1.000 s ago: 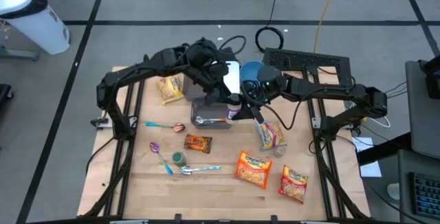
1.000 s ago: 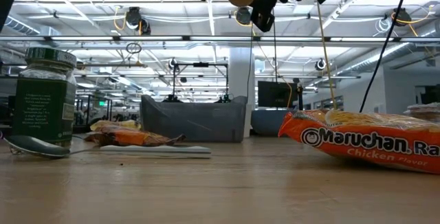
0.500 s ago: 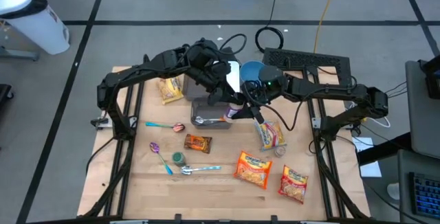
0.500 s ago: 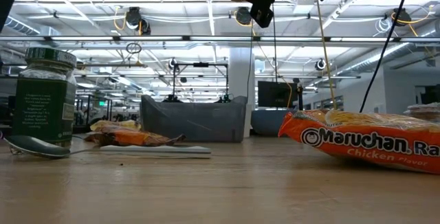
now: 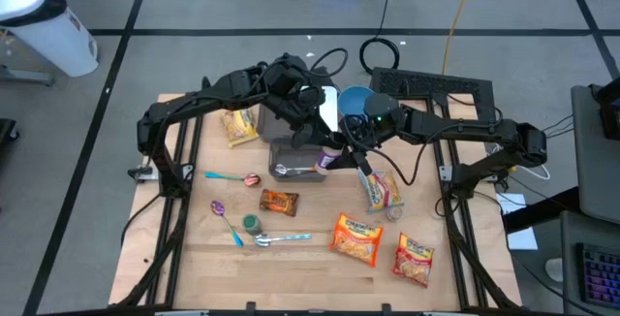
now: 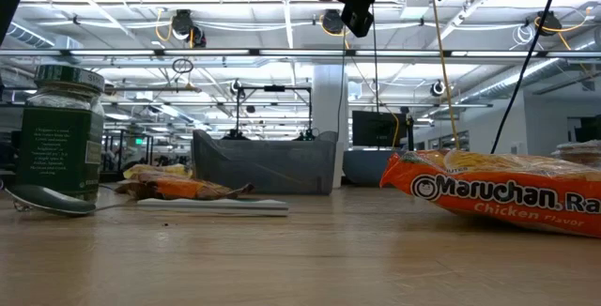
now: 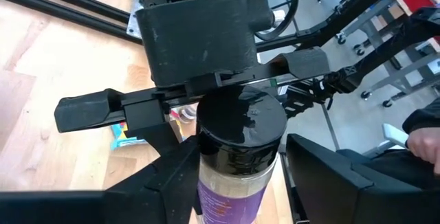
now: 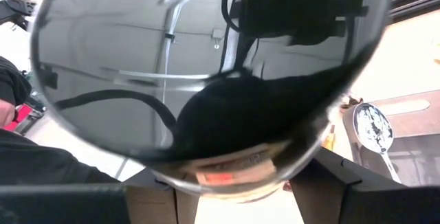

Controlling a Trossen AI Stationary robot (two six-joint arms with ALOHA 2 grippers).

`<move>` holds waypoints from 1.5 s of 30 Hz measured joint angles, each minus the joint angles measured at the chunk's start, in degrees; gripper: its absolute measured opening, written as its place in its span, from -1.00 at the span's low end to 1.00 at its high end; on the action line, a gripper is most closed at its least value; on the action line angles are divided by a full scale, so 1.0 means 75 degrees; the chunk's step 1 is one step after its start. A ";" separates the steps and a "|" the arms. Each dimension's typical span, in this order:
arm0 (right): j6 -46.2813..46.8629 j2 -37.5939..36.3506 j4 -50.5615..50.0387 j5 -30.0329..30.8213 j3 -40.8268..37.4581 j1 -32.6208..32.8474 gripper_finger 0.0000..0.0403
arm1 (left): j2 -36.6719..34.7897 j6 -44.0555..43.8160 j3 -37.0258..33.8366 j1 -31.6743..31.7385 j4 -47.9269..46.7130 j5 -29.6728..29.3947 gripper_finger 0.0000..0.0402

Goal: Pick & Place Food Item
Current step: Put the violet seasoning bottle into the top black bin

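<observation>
Above the grey bin (image 5: 295, 158), both end effectors meet on one jar (image 7: 237, 148). Right end effector (image 5: 334, 151) clamps it; left end effector (image 7: 227, 176) flanks it, fingers parted, one finger (image 7: 330, 183) apart from the glass. Should either arm pull sideways now, I judge the jar could twist loose and drop beside the bin onto the counter (image 5: 300, 263).

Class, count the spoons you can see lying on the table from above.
3: one spoon left of the grey bin, one purple spoon by the green jar, one spoon just right of that jar. Arms may hide others.
</observation>
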 joint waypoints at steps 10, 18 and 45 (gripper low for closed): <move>0.0152 0.0010 0.0031 0.0055 0.0000 0.0000 -0.15 | 0.0000 -0.0318 0.0000 0.0007 0.0079 0.0051 0.61; 0.0302 0.0019 0.0189 0.0304 0.0000 -0.0009 -0.15 | -0.0006 0.0005 0.0009 -0.0029 0.0154 -0.0720 0.72; 0.0305 0.0022 0.0626 0.0187 -0.0009 0.0000 -0.15 | -0.0009 0.0486 0.0012 0.0102 -0.0014 -0.1440 0.50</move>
